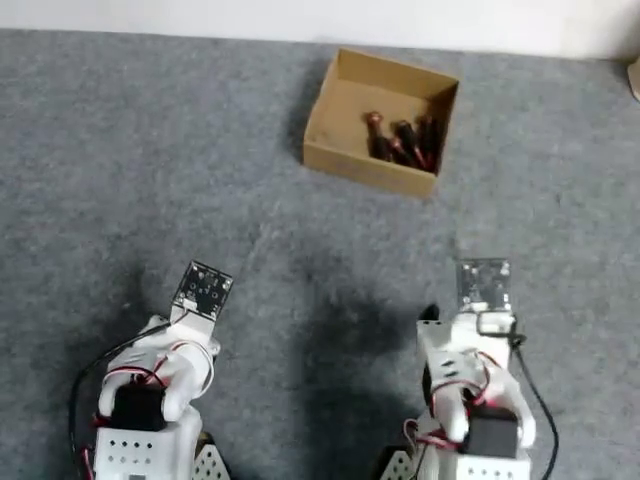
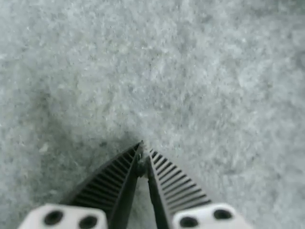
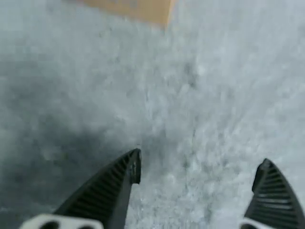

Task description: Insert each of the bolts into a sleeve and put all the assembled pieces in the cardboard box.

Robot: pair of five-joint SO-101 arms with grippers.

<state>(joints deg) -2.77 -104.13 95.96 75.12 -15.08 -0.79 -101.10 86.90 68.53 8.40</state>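
The cardboard box (image 1: 345, 150) stands open at the far middle of the table, and its near corner (image 3: 136, 9) shows in the right wrist view. Several dark assembled pieces with copper-coloured bolt heads (image 1: 403, 138) lie in its right half. My left gripper (image 2: 144, 153) is shut with nothing in it, just above the grey carpet. My right gripper (image 3: 200, 163) is open and empty over bare carpet, well short of the box. Both arms sit at the near edge, the left arm (image 1: 160, 380) and the right arm (image 1: 475, 385).
Grey carpet (image 1: 150, 150) covers the whole table. A pale wall strip (image 1: 300, 15) runs along the far edge. A small pale object (image 1: 635, 78) shows at the right edge.
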